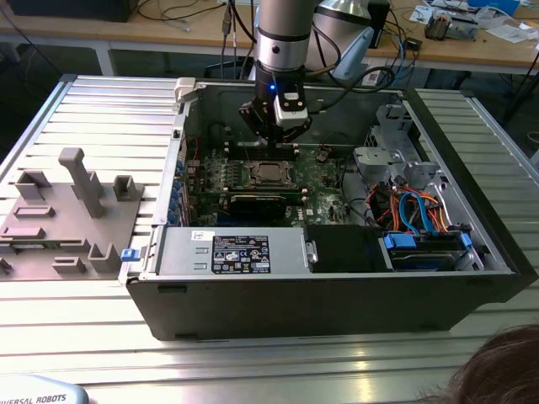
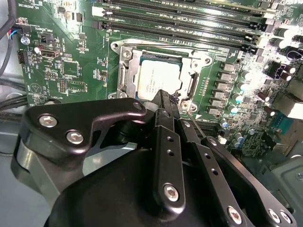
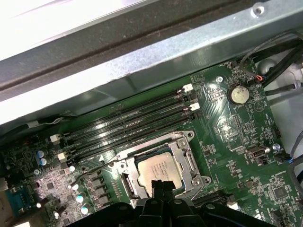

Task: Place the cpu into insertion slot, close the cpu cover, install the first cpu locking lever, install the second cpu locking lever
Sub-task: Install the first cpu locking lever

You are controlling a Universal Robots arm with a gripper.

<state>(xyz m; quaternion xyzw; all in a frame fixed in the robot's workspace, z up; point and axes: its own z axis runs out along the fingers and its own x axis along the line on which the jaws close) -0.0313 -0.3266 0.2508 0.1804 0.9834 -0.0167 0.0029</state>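
Note:
The cpu (image 2: pixel 158 75) lies flat in the insertion slot (image 2: pixel 124 78) on the green board, seen in both wrist views. Its silver top (image 3: pixel 160 168) shows through the window of the cpu cover (image 3: pixel 190 163), which lies down over it. A thin wire locking lever (image 3: pixel 90 172) stands away from one side of the socket. Another lever (image 2: pixel 165 45) runs along the socket edge next to the memory slots. My gripper (image 2: pixel 165 97) hangs just above one edge of the socket, fingers pressed together, and I see nothing between them. The exterior view has the gripper (image 1: pixel 274 136) right over the socket (image 1: pixel 268 172).
Long black memory slots (image 3: pixel 128 125) run beside the socket. The open computer case (image 1: pixel 472 278) walls the board in, with a power supply (image 1: pixel 240 252) at the front and drive bays with blue and orange cables (image 1: pixel 413 210). A grey fixture plate (image 1: pixel 67 210) lies outside.

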